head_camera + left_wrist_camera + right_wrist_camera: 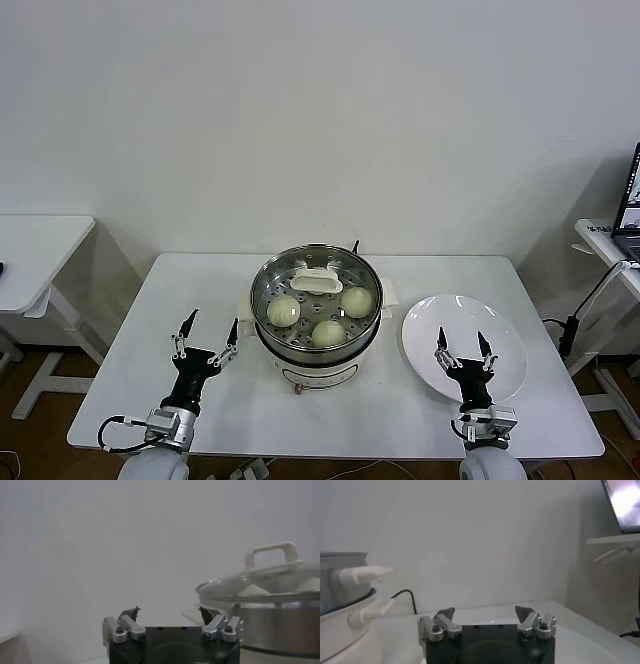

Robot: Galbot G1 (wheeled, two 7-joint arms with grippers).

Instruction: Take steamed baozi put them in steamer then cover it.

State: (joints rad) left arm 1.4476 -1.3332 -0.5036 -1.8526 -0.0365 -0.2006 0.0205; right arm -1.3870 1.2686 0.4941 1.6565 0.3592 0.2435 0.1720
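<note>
The steamer (pixel 318 345) stands mid-table, a shiny steel pot on a cream base. Its cover (pixel 300 266), clear glass with a cream handle, sits on top. Three pale baozi (pixel 284 311) show through the glass on the perforated tray. My left gripper (pixel 211 322) is open and empty above the table, just left of the steamer. In the left wrist view that gripper (pixel 169 611) faces the wall, with the steamer (pixel 280 625) and the cover (pixel 270 575) beside it. My right gripper (pixel 461 337) is open and empty above the white plate; the right wrist view shows this gripper (pixel 485 611) beside the steamer (pixel 340 582).
An empty white plate (pixel 505 345) lies right of the steamer. A black power cord (pixel 405 597) runs behind the steamer. A second white table (pixel 40 240) stands at far left. A desk with a laptop (pixel 630 205) and cables stands at far right.
</note>
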